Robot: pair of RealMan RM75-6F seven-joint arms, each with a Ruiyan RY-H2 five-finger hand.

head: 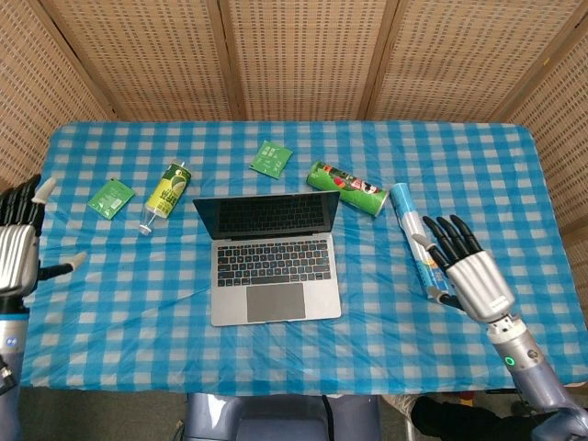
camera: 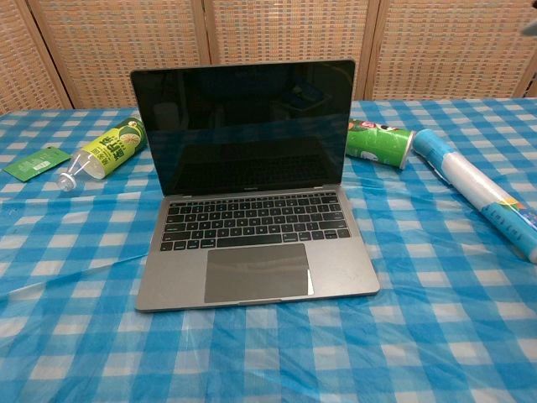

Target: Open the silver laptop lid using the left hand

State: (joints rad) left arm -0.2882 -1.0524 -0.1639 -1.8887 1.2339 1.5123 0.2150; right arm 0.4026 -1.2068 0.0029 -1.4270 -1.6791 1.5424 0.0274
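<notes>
The silver laptop [head: 273,258] [camera: 252,227] stands open in the middle of the table, its lid upright and its screen dark. My left hand [head: 16,245] hangs at the far left edge of the head view, fingers spread, holding nothing, well away from the laptop. Over the table's right side my right hand [head: 467,268] is raised with fingers spread and empty, beside the blue tube. Neither hand shows in the chest view.
A green drink bottle [head: 165,195] [camera: 102,151] and a green packet [head: 110,197] [camera: 35,163] lie left of the laptop. Another green packet [head: 270,158] lies behind it. A green chip can [head: 347,187] [camera: 379,143] and a blue-white tube [head: 418,239] [camera: 478,190] lie to its right.
</notes>
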